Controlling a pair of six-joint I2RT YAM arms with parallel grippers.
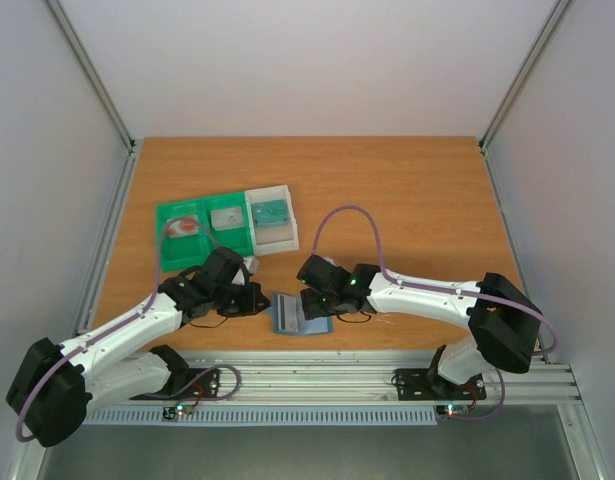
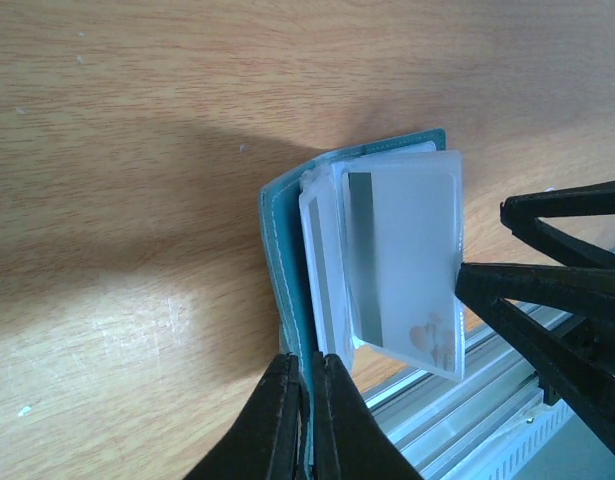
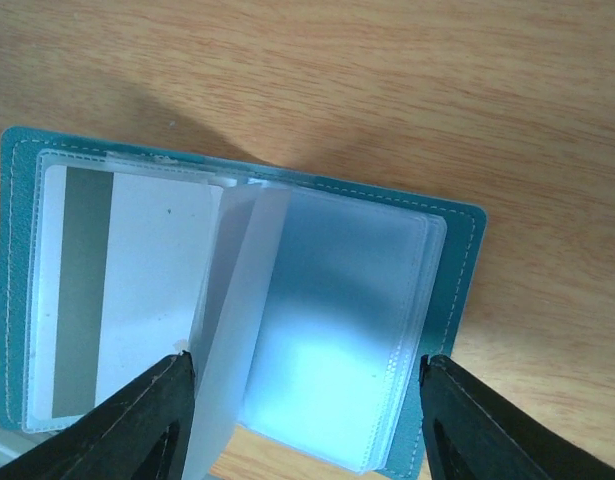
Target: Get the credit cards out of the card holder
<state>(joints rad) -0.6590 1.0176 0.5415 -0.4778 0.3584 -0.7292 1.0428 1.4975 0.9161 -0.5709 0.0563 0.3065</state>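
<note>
The left claw (image 2: 309, 405) is pinched fully shut on the holder (image 3: 457, 250). It grips the edge of the blue-green cover at the end nearest it, and the stitched rim runs straight out from between its tips.

The right claw (image 3: 307, 420) stands wide open and holds nothing. Its fingers straddle the half of the holder farthest from the left claw. One finger (image 3: 137, 425) touches the foot of a clear sleeve (image 3: 237, 300) that stands up off the stack. The other finger is at the outer edge of the sleeves, and I cannot tell whether it touches them.

The holder is held open above the counter (image 3: 387, 80), inside up, directly between the two claws and at the tips of both. Its long axis runs from the left claw to the right claw, across the right claw's opening.

On the left claw's half, just outside the right claw's gap, a pale card (image 3: 137, 290) with a dark stripe sits in a sleeve. Its long axis lies crosswise to the holder's, in line with the right claw's fingers, and the stripe is on the side away from that gap. The sleeves between the right claw's fingers are frosted, and I cannot tell whether they hold cards.

Beyond the left claw, well apart from the holder, a green tray (image 1: 177, 258) stands beside a white bin (image 1: 277, 238) with a teal card (image 1: 270, 212) in it.
</note>
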